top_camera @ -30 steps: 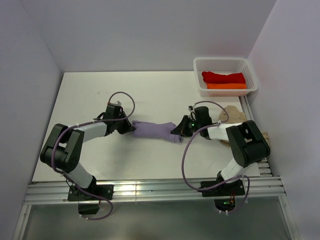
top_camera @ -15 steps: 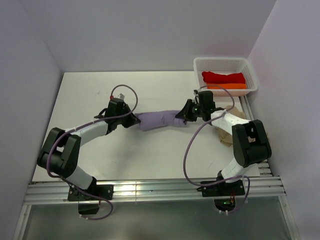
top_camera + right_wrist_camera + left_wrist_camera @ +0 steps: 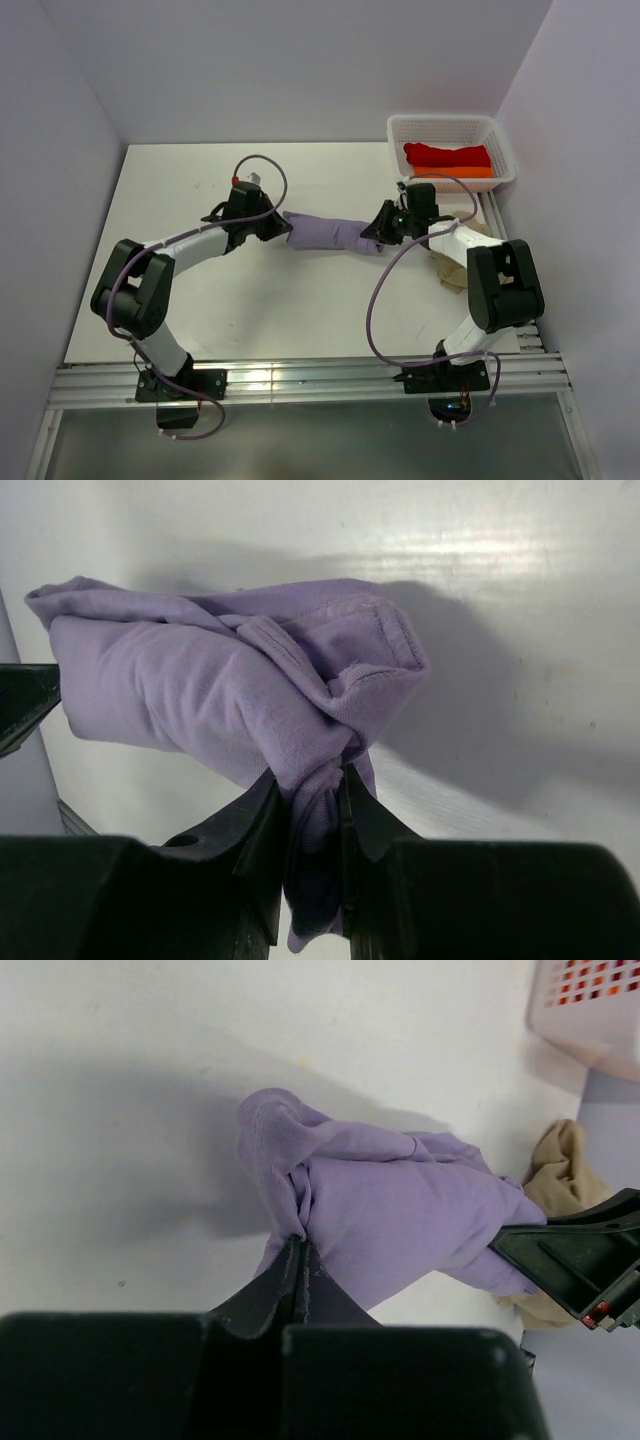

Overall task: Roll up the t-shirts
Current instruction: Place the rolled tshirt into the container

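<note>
Compared with one second ago, the lavender t-shirt [image 3: 335,233] sits closer to the far edge and further right, and both arms reach further out. It is a rolled bundle spanning the middle of the table [image 3: 200,310], casting a shadow on the surface below.

The left fingers [image 3: 298,1270] are pressed fully together on a fold at its left end. The right fingers [image 3: 262,825] stand slightly apart, pinching bunched cloth at its right end.

The beige t-shirt [image 3: 448,272] lies crumpled at the right edge, partly behind the right arm. The red t-shirt [image 3: 447,154] and the orange t-shirt [image 3: 455,172] lie in the white basket [image 3: 445,120] at the far right corner.
</note>
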Available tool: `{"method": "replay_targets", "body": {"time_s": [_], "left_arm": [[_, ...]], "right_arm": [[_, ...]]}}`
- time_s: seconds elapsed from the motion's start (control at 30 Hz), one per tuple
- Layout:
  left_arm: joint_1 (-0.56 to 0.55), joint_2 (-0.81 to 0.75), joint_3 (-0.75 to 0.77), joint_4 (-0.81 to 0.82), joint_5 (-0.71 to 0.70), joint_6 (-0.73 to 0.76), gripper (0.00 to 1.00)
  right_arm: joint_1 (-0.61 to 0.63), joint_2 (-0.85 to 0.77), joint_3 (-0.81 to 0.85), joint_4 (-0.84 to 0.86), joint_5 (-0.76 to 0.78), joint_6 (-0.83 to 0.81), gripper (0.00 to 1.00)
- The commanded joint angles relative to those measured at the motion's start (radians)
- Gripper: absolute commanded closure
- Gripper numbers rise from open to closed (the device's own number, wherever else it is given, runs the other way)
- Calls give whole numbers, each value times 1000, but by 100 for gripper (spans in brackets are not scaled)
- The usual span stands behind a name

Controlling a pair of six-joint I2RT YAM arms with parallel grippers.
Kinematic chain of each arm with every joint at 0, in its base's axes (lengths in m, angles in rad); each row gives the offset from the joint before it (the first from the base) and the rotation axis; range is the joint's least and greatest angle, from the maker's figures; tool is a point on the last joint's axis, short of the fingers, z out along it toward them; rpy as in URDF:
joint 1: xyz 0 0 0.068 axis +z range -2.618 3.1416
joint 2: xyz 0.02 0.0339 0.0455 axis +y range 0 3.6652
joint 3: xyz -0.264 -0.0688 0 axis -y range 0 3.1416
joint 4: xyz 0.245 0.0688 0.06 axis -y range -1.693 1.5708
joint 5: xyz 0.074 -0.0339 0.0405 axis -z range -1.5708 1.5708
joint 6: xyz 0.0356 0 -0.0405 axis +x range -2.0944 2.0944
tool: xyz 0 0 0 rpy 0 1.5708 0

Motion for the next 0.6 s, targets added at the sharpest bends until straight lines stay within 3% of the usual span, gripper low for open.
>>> {"method": "replay_targets", "body": {"time_s": [0.0, 0.1, 0.17, 0.37, 0.57], "left_arm": [[-19, -22, -34, 31, 24, -18, 100], [-19, -54, -127, 44, 13, -10, 99], [-18, -74, -163, 63, 7, -5, 91], [27, -54, -236, 150, 88, 4, 79], [64, -43, -261, 210, 153, 22, 28]], "right_arm": [[5, -2, -59, 54, -72, -11, 100], [5, -11, -118, 101, -80, -25, 100], [6, -19, -139, 112, -77, -40, 100], [9, -16, -161, 108, -74, -72, 100], [9, -24, -156, 91, -68, -86, 100]]}}
